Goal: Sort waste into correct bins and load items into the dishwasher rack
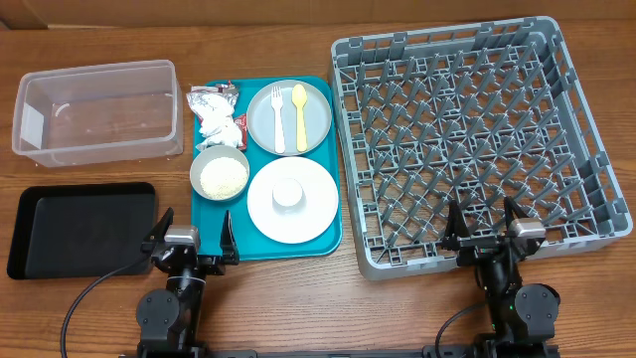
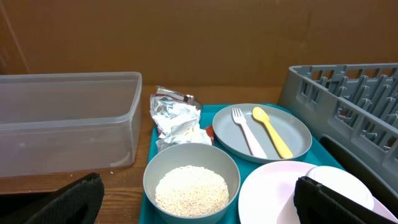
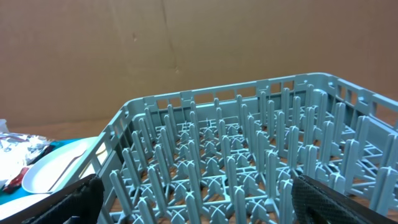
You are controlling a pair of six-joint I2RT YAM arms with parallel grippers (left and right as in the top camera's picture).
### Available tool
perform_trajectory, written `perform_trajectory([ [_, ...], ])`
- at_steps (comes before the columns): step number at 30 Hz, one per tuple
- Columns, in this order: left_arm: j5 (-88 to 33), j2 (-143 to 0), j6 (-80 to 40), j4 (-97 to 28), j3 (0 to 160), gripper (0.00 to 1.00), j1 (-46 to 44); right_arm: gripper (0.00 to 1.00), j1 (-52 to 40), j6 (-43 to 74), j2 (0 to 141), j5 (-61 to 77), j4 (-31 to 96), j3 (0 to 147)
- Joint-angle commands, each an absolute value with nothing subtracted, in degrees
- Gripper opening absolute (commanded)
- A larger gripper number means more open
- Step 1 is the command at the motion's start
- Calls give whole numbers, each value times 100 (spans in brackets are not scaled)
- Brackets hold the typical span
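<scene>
Crumpled white paper napkin (image 1: 213,127) lies at the far left corner of a large teal plastic tray (image 1: 209,219) on the wooden counter (image 1: 278,298), touching a crinkled silver foil wrapper with red marks (image 1: 211,96) just behind it. Right in front of the napkin on the same tray stands a pale grey bowl (image 1: 220,151) filled with a heap of small white rice grains (image 1: 222,179).

To the right of the napkin is a pale grey-green round plate (image 1: 320,119) with a white fork (image 1: 277,119) and a yellow spoon (image 1: 300,111) lying side by side on it. Nearer to me is a white round plate (image 1: 318,204) with a small white cup (image 1: 288,194) at its middle.

Left of the teal tray are a clear rectangular plastic tub (image 1: 99,68) at the back and a shallow black rectangular tray (image 1: 84,229) at the front. To the right stands a large square grey plastic dishwasher rack (image 1: 447,32) with upright pegs.

My left claw (image 1: 193,237) hangs at the near edge of the counter, between the black tray and the teal tray. Its fingers (image 2: 74,199) are spread wide apart, holding and touching nothing. My right claw (image 1: 482,224) hangs at the near wall of the rack. It is also spread wide and holds nothing.
</scene>
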State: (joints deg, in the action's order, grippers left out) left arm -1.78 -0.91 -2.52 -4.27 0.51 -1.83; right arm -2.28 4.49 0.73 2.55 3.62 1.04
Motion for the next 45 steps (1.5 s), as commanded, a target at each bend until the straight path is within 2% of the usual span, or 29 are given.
perform_trajectory([
  [1,-239,-71,-143,-425,27,100,-152,100,-217,471,40,543,342,47],
  [3,-239,-71,-143,-425,27,100,-152,100,-217,473,38,775,235,47],
  [5,-239,-71,-143,-425,27,100,-152,100,-217,486,38,1695,-231,49],
  [10,-239,-71,-143,-425,27,100,-152,100,-217,1844,45,2091,-397,493],
  [17,-239,-71,-143,-425,27,100,-152,100,-217,1754,891,1953,1293,2272],
  [28,-239,-71,-143,-425,27,100,-152,100,-222,1485,4471,2112,4381,6187],
  [36,-239,-71,-143,-425,27,100,-152,100,-290,1507,5669,2456,4659,7107],
  [41,-239,-71,-143,-425,27,100,-152,100,-1059,1500,6753,2110,5570,8195],
  [45,-239,-71,-143,-425,27,100,-152,100,-2287,1483,7944,1253,6143,8986],
])
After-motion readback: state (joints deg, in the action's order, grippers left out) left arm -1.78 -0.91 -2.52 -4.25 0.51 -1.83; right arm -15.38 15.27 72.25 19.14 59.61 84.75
